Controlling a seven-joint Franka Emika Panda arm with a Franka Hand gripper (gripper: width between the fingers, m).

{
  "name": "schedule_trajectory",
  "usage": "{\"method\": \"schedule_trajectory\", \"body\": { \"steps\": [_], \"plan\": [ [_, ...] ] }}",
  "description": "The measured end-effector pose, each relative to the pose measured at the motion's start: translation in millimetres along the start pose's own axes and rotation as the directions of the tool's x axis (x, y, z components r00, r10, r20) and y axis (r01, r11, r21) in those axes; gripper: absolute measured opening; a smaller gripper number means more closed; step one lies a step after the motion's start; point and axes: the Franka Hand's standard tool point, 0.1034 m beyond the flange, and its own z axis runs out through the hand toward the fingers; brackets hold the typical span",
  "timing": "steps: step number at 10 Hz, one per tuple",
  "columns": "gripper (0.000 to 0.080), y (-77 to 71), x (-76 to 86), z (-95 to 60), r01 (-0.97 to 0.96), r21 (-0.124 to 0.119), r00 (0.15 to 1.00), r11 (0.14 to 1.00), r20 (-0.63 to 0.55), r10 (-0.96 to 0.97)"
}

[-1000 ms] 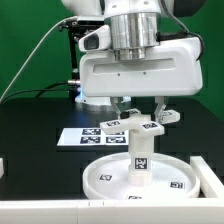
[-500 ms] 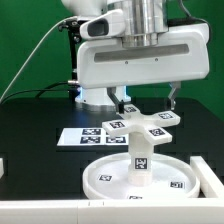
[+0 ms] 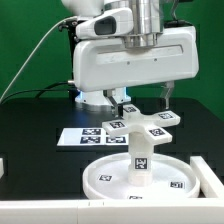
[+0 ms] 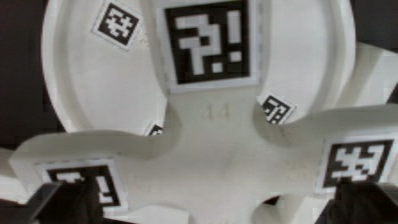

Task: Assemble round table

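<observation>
The round disc [image 3: 96, 178] lies flat on the black table. The short thick leg [image 3: 140, 162] stands upright at its middle. The cross-shaped foot [image 3: 143, 125] sits on top of the leg. My gripper [image 3: 144, 97] hangs open and empty just above the foot, touching nothing. In the wrist view the foot's tagged arms [image 4: 361, 160] fill the near part. Another tagged arm of the foot and the disc [image 4: 71, 60] lie beyond them. My dark fingertips [image 4: 59, 200] stand wide on either side of the foot, with the foot's middle centred between them.
The marker board [image 3: 84, 136] lies flat behind the disc towards the exterior view's left. A white block [image 3: 211, 178] stands at the disc's right. A white rail [image 3: 50, 212] runs along the front edge. The robot base [image 3: 95, 98] stands behind.
My gripper has opened and turned, fingers now free of the foot. The foot has turned a little; the leg and disc have stayed in place.
</observation>
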Motion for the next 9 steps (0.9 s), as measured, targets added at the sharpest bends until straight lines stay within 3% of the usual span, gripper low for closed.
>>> {"method": "schedule_trajectory", "body": {
  "steps": [3, 5, 8, 9],
  "plan": [
    [0.0649, -15.7, 5.5, 0.6, -0.309, -0.001, 0.951, 0.951, 0.004, 0.309],
    [0.0649, -12.5, 7.6, 3.0, -0.397, 0.009, 0.917, 0.918, -0.045, 0.397],
    [0.0649, -13.9, 5.9, 4.4, -0.627, 0.028, 0.778, 0.779, -0.026, 0.627],
    [0.0649, -7.7, 0.4, 4.8, -0.729, 0.021, 0.685, 0.684, 0.01, 0.729]
  ]
}}
